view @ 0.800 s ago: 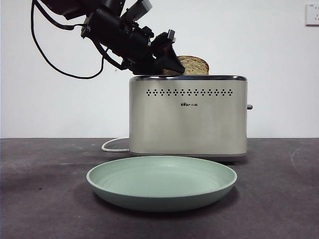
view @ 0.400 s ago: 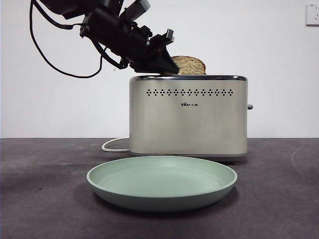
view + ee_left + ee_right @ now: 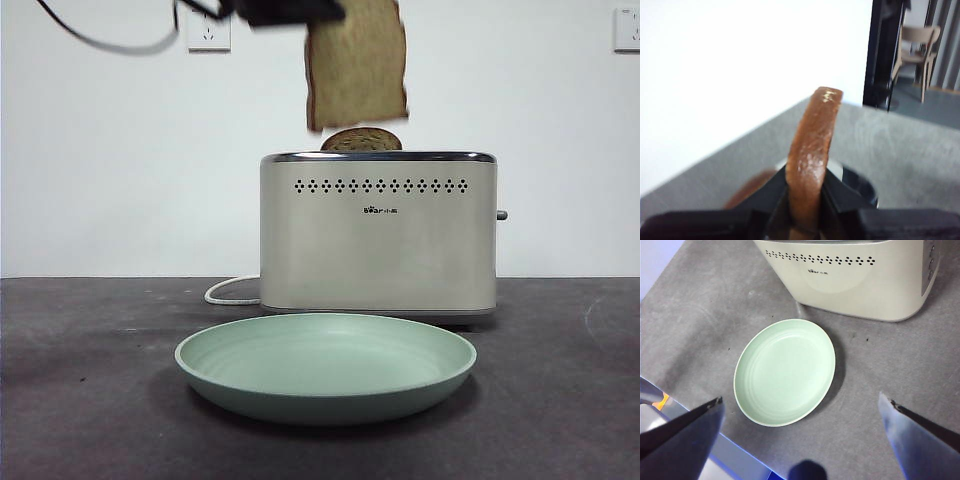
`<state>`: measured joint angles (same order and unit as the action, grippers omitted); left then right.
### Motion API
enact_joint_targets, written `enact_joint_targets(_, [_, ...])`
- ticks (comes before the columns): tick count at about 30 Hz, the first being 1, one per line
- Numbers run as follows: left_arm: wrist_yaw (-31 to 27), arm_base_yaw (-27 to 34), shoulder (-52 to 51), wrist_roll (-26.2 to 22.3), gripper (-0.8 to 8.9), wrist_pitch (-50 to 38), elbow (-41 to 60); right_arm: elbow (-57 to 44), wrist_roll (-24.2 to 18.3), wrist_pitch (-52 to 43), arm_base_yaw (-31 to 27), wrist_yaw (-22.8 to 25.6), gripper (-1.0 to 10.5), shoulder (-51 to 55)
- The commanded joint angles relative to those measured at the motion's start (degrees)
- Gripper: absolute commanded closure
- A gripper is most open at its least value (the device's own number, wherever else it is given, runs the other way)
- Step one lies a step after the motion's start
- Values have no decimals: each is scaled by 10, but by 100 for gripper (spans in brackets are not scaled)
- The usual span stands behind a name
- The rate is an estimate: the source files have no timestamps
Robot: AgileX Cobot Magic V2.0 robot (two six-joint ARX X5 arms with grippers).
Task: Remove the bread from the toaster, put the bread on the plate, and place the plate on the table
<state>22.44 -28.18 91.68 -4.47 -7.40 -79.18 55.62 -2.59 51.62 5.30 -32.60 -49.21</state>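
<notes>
A: Start at the left of the front view. What do you see?

B: You see a white cord (image 3: 228, 291) lying on the dark surface (image 3: 90, 400), and it runs to the toaster (image 3: 378, 232). High up, your left gripper (image 3: 283, 10) is a dark shape at the top edge.

A: What are its jaws doing?

B: They are pinched tight on the bread (image 3: 356, 66). In the left wrist view you look at the brown crust edge of the bread (image 3: 811, 152), squeezed between the two black jaws of the left gripper (image 3: 805, 200).

A: Where is the bread now?

B: It hangs in the air, right above the toaster. It is all the way out of the slot and not touching the chrome top. It looks a bit blurry.

A: Is anything else in the toaster?

B: Yes. A second slice (image 3: 361, 140) pokes its dark round top out of the slot, just under the hanging bread.

A: And the plate?

B: The green plate (image 3: 326, 368) sits flat on the surface in front of the toaster, with nothing on it. They are close but not touching.

A: What about your other arm?

B: Your right gripper (image 3: 801, 410) waits high above the plate (image 3: 785, 371) and the toaster (image 3: 850, 275). Its jaws are spread wide and hold nothing.
</notes>
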Motion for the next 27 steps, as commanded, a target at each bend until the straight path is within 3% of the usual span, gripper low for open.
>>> enact_joint_targets(1, [0, 6, -30, 3, 822, 18, 0, 1, -5, -1, 2, -1, 412, 0])
enact_joint_targets(13, [-88, 33, -207, 3, 819, 237, 1, 1, 10, -18, 2, -1, 413, -2])
enact_joint_targets(18, [-89, 35, -270, -3, 819, 327, 11, 1, 30, -44, 2, -1, 414, -17])
enact_joint_targets(22, [-97, 35, -328, 4, 819, 338, 55, 1, 30, -48, 2, -1, 414, -43])
enact_joint_targets(27, [-164, 35, -419, 47, 819, 354, 141, 1, 27, -52, 2, -1, 414, -92])
